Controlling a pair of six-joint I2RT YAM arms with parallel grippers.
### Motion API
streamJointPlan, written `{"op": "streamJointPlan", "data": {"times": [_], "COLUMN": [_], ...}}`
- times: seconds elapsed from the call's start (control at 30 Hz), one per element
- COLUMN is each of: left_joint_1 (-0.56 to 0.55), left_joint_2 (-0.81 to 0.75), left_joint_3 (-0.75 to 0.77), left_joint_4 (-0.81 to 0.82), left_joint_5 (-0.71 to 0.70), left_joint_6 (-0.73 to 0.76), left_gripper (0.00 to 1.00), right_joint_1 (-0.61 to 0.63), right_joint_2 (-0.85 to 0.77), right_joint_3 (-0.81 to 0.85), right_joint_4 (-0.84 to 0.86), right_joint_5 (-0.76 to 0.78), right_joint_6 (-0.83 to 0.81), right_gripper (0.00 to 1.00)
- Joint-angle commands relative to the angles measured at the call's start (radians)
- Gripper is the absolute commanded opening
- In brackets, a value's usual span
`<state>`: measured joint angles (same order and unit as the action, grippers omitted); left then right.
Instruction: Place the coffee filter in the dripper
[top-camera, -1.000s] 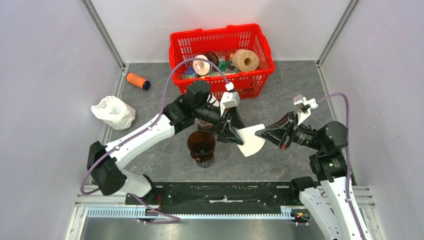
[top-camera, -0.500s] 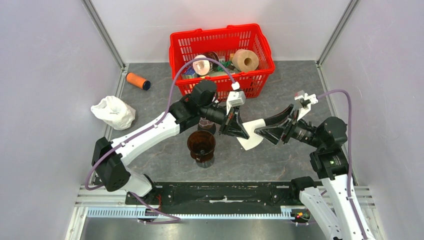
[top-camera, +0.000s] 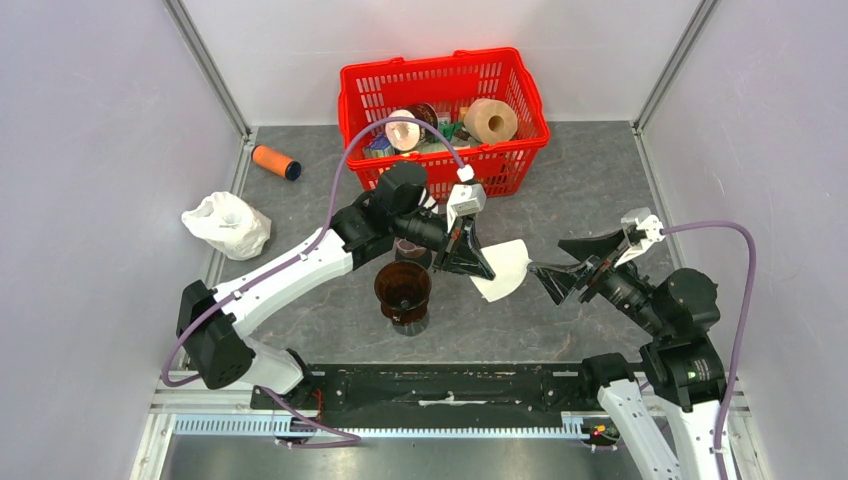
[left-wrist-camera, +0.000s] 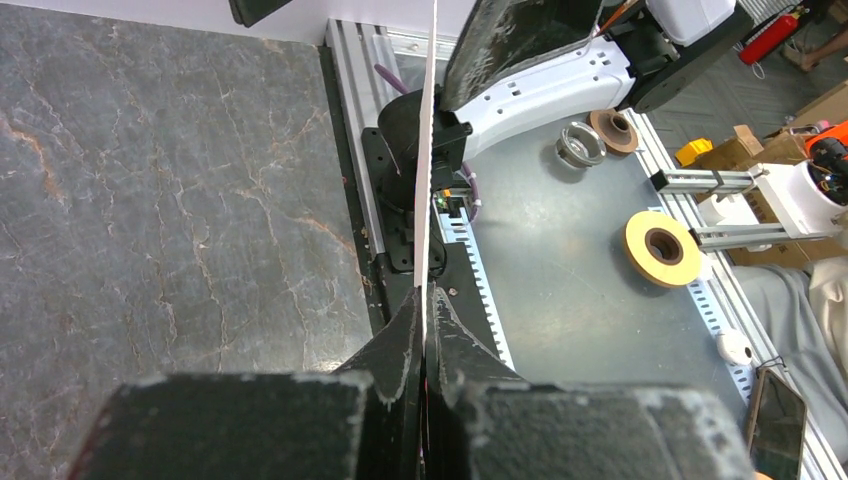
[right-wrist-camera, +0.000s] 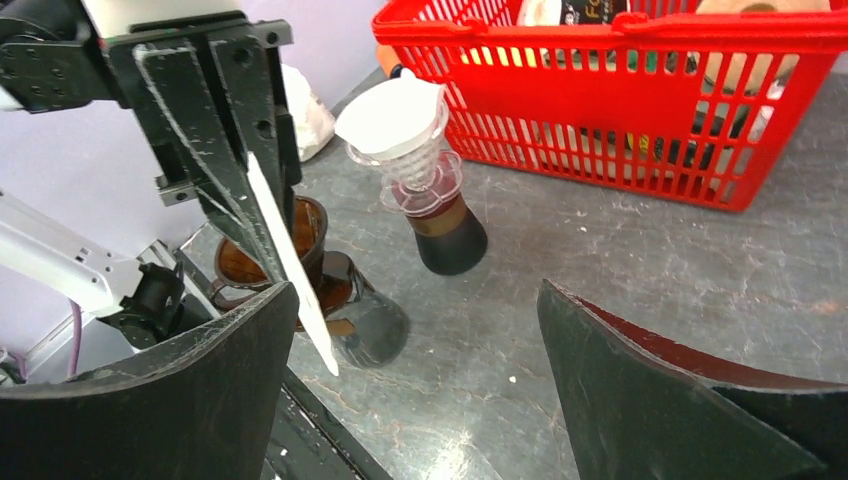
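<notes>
Transfer of the paper to the cone. The left gripper (top-camera: 480, 266) is clamped shut on one edge of the coffee filter (top-camera: 503, 268). The filter hangs flat and unopened above the tabletop (top-camera: 580, 190), in front of the red basket (top-camera: 495, 172). In the left wrist view the paper runs edge-on out of the closed fingers, so the hold looks thin. The right gripper (top-camera: 546, 256) stands wide open and empty just right of the filter, not touching it. The empty brown dripper (top-camera: 403, 285) sits on its glass jug to the left of the filter and nearer, well apart from the paper. A second cone (right-wrist-camera: 420, 175) further back already carries a white paper, so the brown one is probably the target. To do the step well, carry the filter left and toward the near edge until its pointed end is over the brown rim. Turn the point downward before lowering. A flat filter will tend to lie across the mouth rather than seat, so the free right gripper may need to spread or press it. Let go only once the paper rests inside.
</notes>
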<state>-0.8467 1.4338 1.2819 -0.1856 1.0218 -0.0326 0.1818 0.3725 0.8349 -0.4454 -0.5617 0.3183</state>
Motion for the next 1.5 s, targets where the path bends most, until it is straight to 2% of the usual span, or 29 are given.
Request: {"op": "streamJointPlan", "data": {"times": [0.0,0.13,0.2,0.63,0.9,1.47], "left_joint_1": [-0.003,-0.003,-0.003,-0.003,-0.003,-0.003], "left_joint_2": [-0.021,-0.023,-0.025,-0.021,-0.013,-0.009], "left_joint_3": [0.008,0.004,0.002,0.000,0.000,0.002], "left_joint_4": [0.024,0.026,0.026,0.026,0.041,0.031], "left_joint_5": [0.012,0.024,0.024,-0.022,-0.035,-0.060], "left_joint_6": [0.027,0.029,0.030,0.017,-0.004,-0.004], "left_gripper": [0.02,0.02,0.02,0.02,0.02,0.02], "right_joint_1": [0.004,0.003,0.004,0.003,0.004,0.004], "right_joint_2": [0.032,0.059,0.066,0.049,0.008,0.031], "right_joint_3": [0.028,0.042,0.041,0.032,0.036,0.058], "right_joint_4": [-0.035,-0.059,-0.059,-0.005,-0.034,-0.016], "right_joint_5": [0.045,0.174,0.182,-0.053,-0.068,-0.060], "right_joint_6": [-0.020,-0.005,-0.003,0.005,-0.006,-0.010], "right_gripper": [0.97,0.97,0.97,0.97,0.97,0.97]}}
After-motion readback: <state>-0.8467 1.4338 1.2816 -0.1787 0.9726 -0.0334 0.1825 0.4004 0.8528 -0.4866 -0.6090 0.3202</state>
